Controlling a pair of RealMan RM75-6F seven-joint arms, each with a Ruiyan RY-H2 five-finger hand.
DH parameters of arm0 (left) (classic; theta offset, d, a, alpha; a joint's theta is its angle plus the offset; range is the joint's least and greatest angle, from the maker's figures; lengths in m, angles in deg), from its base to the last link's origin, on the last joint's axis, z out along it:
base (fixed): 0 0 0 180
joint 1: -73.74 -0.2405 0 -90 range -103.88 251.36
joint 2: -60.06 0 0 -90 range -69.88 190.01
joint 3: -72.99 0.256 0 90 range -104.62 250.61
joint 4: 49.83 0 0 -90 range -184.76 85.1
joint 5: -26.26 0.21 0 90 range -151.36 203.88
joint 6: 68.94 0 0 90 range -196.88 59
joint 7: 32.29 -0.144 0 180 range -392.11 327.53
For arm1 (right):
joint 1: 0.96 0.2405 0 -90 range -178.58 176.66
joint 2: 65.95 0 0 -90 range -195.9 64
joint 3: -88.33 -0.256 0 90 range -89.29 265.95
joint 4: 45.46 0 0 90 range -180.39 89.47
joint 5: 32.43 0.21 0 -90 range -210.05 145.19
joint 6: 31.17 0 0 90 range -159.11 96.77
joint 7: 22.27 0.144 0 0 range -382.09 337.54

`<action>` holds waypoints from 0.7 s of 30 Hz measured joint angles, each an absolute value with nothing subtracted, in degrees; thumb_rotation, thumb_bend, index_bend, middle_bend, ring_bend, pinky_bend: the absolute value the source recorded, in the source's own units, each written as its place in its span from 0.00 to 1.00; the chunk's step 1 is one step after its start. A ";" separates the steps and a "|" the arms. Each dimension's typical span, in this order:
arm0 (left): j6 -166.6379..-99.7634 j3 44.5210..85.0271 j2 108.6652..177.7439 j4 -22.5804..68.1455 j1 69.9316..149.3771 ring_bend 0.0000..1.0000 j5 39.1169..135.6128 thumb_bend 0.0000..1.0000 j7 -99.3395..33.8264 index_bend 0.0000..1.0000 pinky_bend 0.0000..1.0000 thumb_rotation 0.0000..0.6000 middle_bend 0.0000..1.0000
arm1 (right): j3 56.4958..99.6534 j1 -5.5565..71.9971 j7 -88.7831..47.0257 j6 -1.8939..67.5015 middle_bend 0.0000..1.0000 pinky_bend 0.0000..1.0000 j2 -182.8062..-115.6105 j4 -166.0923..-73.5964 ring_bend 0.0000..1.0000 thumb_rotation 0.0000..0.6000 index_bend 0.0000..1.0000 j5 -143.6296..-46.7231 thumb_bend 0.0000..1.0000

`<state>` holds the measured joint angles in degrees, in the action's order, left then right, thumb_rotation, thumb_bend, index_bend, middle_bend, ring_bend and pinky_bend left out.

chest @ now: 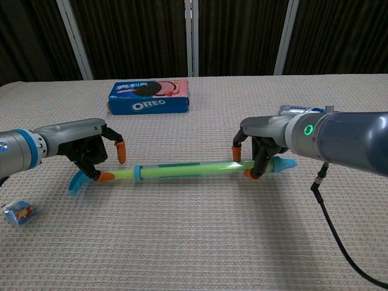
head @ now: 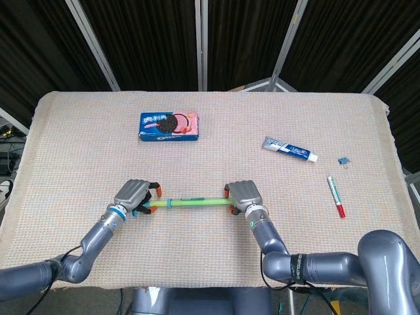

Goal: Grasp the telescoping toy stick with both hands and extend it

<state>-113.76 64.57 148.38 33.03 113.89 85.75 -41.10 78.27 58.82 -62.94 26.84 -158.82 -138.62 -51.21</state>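
Observation:
The telescoping toy stick (chest: 182, 170) is a translucent green tube with blue ends, lying left to right just above the cloth; it also shows as a thin green line (head: 193, 203) in the head view. My left hand (chest: 91, 153) (head: 133, 195) grips its left end, orange fingertips curled around the tube next to the blue tip (chest: 77, 182). My right hand (chest: 262, 145) (head: 243, 195) grips the right end, with the blue tip (chest: 285, 163) sticking out past the fingers.
An Oreo box (head: 169, 125) (chest: 149, 97) lies at the back left. A toothpaste tube (head: 289, 149), a small blue clip (head: 343, 161) and a red marker (head: 336, 197) lie to the right. A small blue packet (chest: 19, 213) lies near my left arm. A cloth covers the table (head: 79, 151).

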 measured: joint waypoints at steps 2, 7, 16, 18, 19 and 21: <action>-113.62 64.71 148.24 33.22 114.01 0.88 85.16 0.32 -41.42 0.46 1.00 1.00 0.93 | 78.28 58.80 -62.87 26.79 1.00 1.00 -158.84 -138.63 1.00 1.00 0.60 -51.25 0.41; -113.15 65.17 148.37 33.26 114.47 0.88 83.81 0.32 -41.96 0.46 1.00 1.00 0.93 | 78.28 58.85 -62.96 26.92 1.00 1.00 -158.85 -138.73 1.00 1.00 0.60 -51.32 0.41; -113.14 65.71 148.76 32.94 115.00 0.88 82.13 0.37 -42.90 0.48 1.00 1.00 0.93 | 78.31 58.72 -62.81 26.87 1.00 1.00 -158.72 -138.70 1.00 1.00 0.60 -51.37 0.41; -113.23 65.82 148.79 32.93 115.08 0.88 81.96 0.37 -42.99 0.50 1.00 1.00 0.93 | 78.36 58.67 -62.73 26.76 1.00 1.00 -158.70 -138.70 1.00 1.00 0.60 -51.40 0.41; -113.26 65.84 148.80 32.92 115.10 0.88 81.93 0.37 -43.01 0.50 1.00 1.00 0.93 | 78.39 58.66 -62.73 26.76 1.00 1.00 -158.69 -138.69 1.00 1.00 0.60 -51.43 0.41; -113.38 65.88 148.84 32.90 115.14 0.88 81.87 0.37 -43.08 0.51 1.00 1.00 0.93 | 78.41 58.65 -62.73 26.75 1.00 1.00 -158.67 -138.65 1.00 1.00 0.60 -51.47 0.41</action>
